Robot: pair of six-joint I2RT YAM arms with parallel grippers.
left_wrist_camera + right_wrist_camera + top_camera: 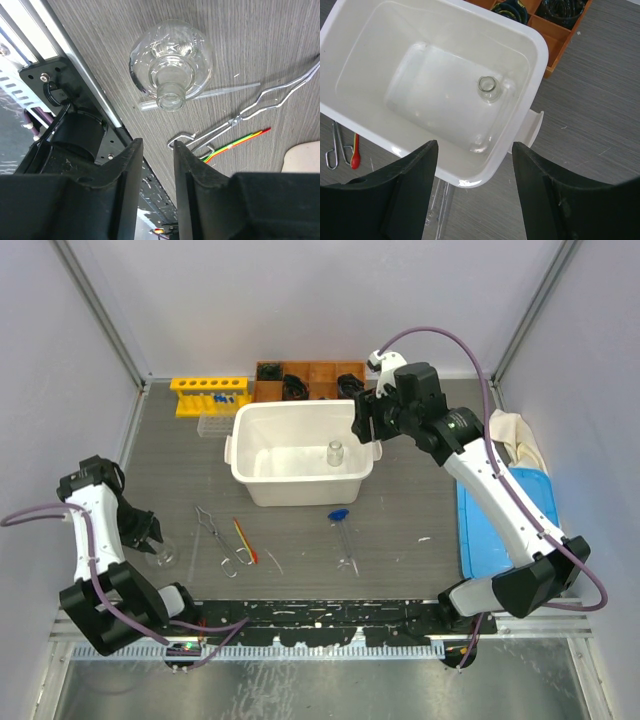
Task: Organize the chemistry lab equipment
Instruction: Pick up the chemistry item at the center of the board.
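Note:
A clear glass flask (163,555) stands upright on the table at the left. My left gripper (150,532) hovers just beside it. In the left wrist view that flask (171,65) lies ahead of the gripper (154,150), whose jaws stand a little apart with nothing between them. A second flask (334,453) stands upright inside the white bin (262,415). My right gripper (366,426) hangs open and empty over the bin's right end, seen as flask (488,88) and gripper (475,150). Metal tongs (215,537), a red-orange stick (244,540) and a blue-bulb dropper (342,530) lie in front of the bin. The yellow rack (208,395) holds blue-capped tubes.
An orange compartment box (310,378) sits behind the bin. A blue mat (495,530) and a folded cloth (515,435) lie at the right. A small clear plastic piece (213,425) rests by the rack. The table's metal front rail (85,75) runs close in front of the left gripper.

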